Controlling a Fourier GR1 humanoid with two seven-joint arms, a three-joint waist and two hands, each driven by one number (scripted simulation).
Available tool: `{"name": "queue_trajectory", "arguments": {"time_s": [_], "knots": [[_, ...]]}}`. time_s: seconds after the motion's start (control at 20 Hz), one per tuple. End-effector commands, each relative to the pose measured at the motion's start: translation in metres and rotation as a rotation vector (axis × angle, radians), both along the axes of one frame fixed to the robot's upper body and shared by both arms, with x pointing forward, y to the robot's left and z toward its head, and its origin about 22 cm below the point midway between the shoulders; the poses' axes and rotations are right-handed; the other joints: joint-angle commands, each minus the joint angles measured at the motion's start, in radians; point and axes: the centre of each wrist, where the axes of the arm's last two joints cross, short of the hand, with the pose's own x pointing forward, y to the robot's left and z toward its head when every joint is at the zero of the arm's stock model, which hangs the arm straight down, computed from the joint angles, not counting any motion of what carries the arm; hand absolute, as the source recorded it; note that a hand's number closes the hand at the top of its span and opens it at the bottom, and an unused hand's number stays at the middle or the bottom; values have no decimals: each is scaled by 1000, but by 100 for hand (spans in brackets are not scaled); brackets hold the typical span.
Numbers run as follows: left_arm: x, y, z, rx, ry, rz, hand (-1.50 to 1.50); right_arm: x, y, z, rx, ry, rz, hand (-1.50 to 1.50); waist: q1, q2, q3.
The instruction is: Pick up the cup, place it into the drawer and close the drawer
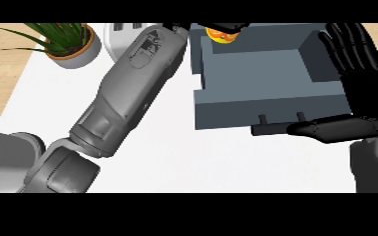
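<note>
An orange and yellow cup [221,36] hangs at the far left corner of the open blue-grey drawer [266,102], just above its inside. My left hand [227,27] is curled over the cup's top; the long grey forearm crosses the counter from the lower left, and the top edge of the picture cuts off most of the hand. My right hand [353,55] is open at the drawer's right side. Its fingers point up along the right wall, and the thumb lies across the front by the drawer's dark handle [269,128].
A potted green plant [65,41] stands at the back left of the white counter [192,160]. A white rounded object [122,34] sits beside it, partly behind my left forearm. Wooden floor shows past the counter's left edge.
</note>
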Motion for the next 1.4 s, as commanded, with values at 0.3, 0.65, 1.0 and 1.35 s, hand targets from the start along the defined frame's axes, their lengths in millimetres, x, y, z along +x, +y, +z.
{"name": "queue_trajectory", "arguments": {"time_s": [0.3,0.65,1.0,1.35], "knots": [[3,2,-41,225,185,-57,150,13,17,10,3,-43,48,-150,-69,26,1],[-2,7,-61,254,191,-36,-150,16,23,15,13,-68,125,-150,-144,39,1],[-4,6,-57,15,160,-87,-150,14,53,4,27,-6,408,150,-159,42,0],[-5,5,-49,-185,49,-77,-150,12,57,2,-210,110,673,150,-120,29,-2]]}}
